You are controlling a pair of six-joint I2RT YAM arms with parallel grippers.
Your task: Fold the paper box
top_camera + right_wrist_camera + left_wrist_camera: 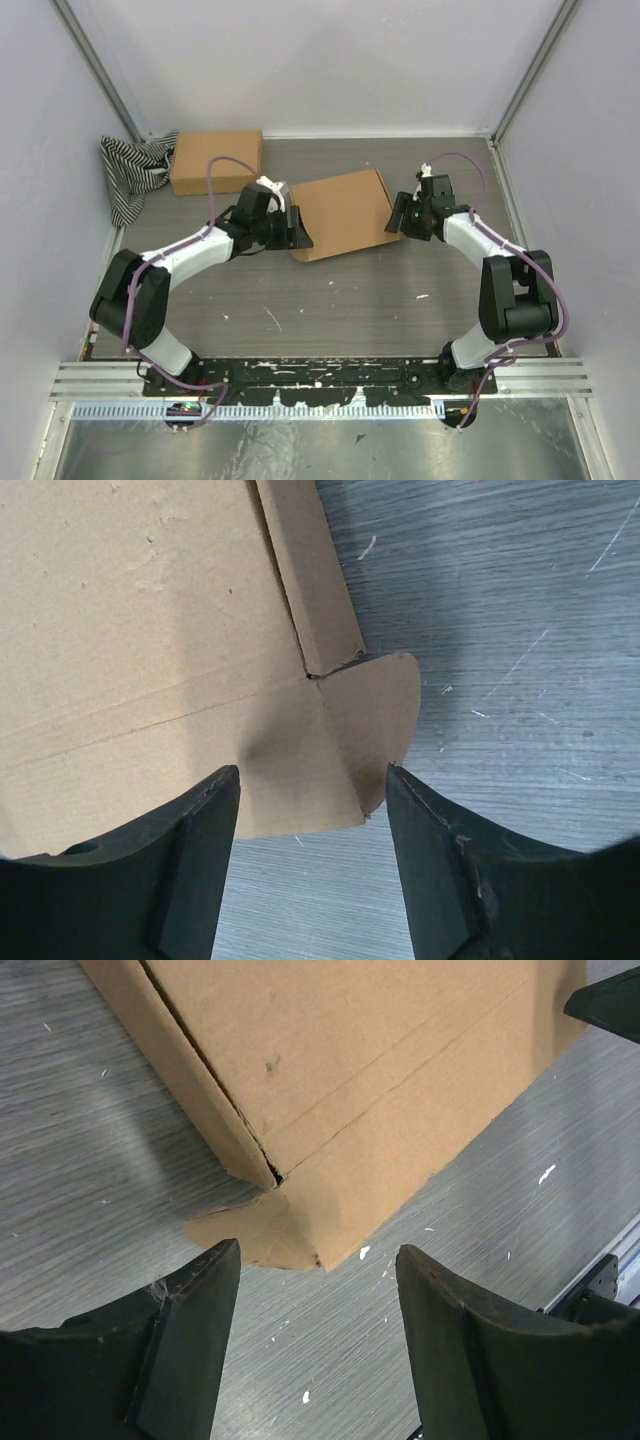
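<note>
A striped cloth (130,170) lies bunched in the far left corner of the desk (350,300). A brown carton (215,160) sits just right of it, touching it.

The left arm (170,260) reaches from the near left toward the middle. The left gripper (298,228) is at the near left corner of the box (340,212). In the left wrist view its fingers (190,1340) are spread with nothing between them. A small rounded flap (265,1235) at that box corner sticks out above the desk just beyond the fingertips. A crease and a slit run up from this corner.

The box itself sits with its sides up and lid down, the front flap still out, at the middle of the desk, turned slightly so its near left corner points toward the arms. It is well apart from the carton.

The right gripper (400,218) is at the right edge of the box, coming in from the right. In the right wrist view its fingers (180,870) are spread, pinching nothing. The box corner shows between and beyond them. There a rounded flap (380,710) sticks out to the right, raised off the desk. A narrow strip (315,590) runs along the edge beyond it, bent up a little at its near end. Whether the fingertips touch the cardboard I cannot tell.

The right arm (510,290) bends back to its base at the near right, by the rail (320,375).
</note>
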